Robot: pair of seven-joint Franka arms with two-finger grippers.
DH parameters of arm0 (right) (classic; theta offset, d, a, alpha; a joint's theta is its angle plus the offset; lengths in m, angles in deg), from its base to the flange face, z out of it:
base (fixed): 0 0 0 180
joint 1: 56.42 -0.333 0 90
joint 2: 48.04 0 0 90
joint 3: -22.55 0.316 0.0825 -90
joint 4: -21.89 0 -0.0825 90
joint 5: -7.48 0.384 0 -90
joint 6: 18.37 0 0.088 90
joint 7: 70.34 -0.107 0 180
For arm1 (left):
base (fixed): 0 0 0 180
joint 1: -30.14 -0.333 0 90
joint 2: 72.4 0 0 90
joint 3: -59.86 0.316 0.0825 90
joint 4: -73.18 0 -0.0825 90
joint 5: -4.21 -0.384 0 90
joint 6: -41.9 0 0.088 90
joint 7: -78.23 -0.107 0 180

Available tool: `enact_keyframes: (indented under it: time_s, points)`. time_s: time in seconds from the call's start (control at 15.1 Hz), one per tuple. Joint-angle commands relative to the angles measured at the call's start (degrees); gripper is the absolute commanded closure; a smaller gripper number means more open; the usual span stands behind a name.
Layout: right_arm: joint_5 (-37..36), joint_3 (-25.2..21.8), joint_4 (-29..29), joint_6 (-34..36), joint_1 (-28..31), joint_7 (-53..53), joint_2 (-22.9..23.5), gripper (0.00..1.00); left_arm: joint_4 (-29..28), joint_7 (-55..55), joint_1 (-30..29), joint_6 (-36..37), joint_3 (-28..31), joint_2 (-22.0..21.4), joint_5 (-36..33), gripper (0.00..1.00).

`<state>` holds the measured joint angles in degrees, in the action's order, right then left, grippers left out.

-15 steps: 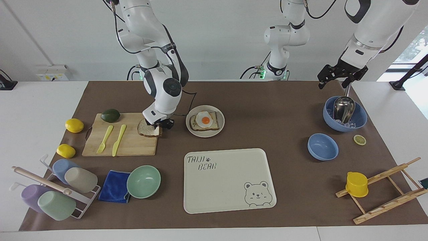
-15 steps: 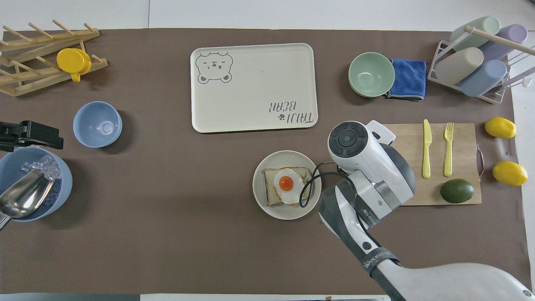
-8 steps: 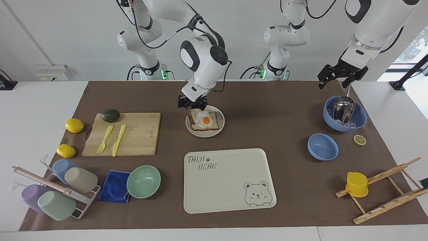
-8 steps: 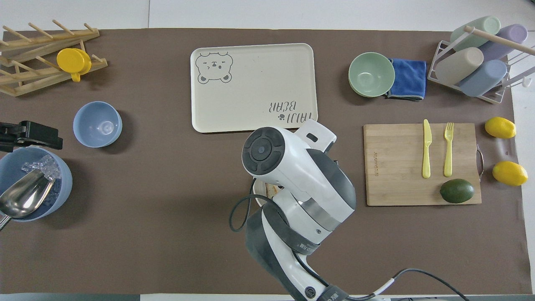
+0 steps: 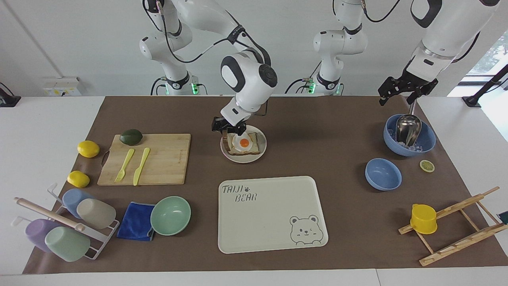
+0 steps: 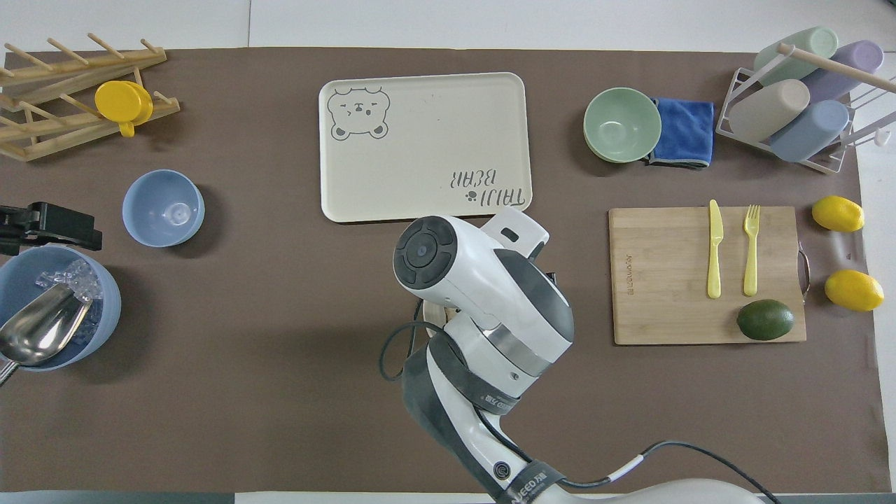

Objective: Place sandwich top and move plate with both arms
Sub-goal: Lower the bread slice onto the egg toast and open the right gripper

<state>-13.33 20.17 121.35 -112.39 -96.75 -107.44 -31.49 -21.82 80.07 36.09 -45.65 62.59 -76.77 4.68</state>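
Observation:
My right gripper is shut on the sandwich top, a bread slice hanging nearly on edge. It holds the slice over the edge of the plate that faces the right arm's end of the table. The plate carries a toast slice with a fried egg. In the overhead view the right arm covers the plate and the slice. My left gripper waits in the air over a blue bowl of ice; it also shows in the overhead view.
A metal scoop lies in the ice bowl. The bear tray lies farther from the robots than the plate. A cutting board with fork, knife and avocado lies toward the right arm's end. A small blue bowl and mint bowl stand on the table.
My right gripper lifted the bread slice off the cutting board and carried it to the plate, where it has now sunk a little. The left arm has not moved.

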Motion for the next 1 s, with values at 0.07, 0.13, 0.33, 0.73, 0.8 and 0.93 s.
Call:
enact_keyframes:
  time_s: [0.07, 0.13, 0.33, 0.73, 0.8, 0.93]
  points:
    - [-2.7, 1.5, -0.8, 1.7, 0.3, 1.7, -0.3, 1.00, -1.6, 0.2, 0.2, 0.6, 0.3, -1.4, -0.6, 0.00]
    - [-1.6, 1.7, -0.3, 1.0, 0.3, 1.7, -0.3, 1.00, -1.6, 0.2, 0.2, 0.5, 0.3, -1.5, -0.6, 0.00]
    - [-1.1, 1.8, 1.5, 0.4, 0.2, 1.6, -0.1, 1.00, -1.6, 0.2, 0.2, 0.6, 0.3, -1.5, -0.6, 0.00]
    - [0.8, 1.7, 4.5, -3.5, 0.3, 0.8, -0.2, 1.00, -1.7, 0.3, 0.2, 0.5, 0.3, -1.5, -0.6, 0.00]
    - [1.5, 1.8, 4.9, -4.7, 0.3, 0.0, -0.2, 1.00, -1.7, 0.3, 0.2, 0.5, 0.3, -1.5, -0.6, 0.00]
    - [2.5, 1.8, 6.0, -7.5, 0.3, -1.6, -0.3, 1.00, -1.7, 0.3, 0.2, 0.5, 0.3, -1.7, -0.6, 0.00]
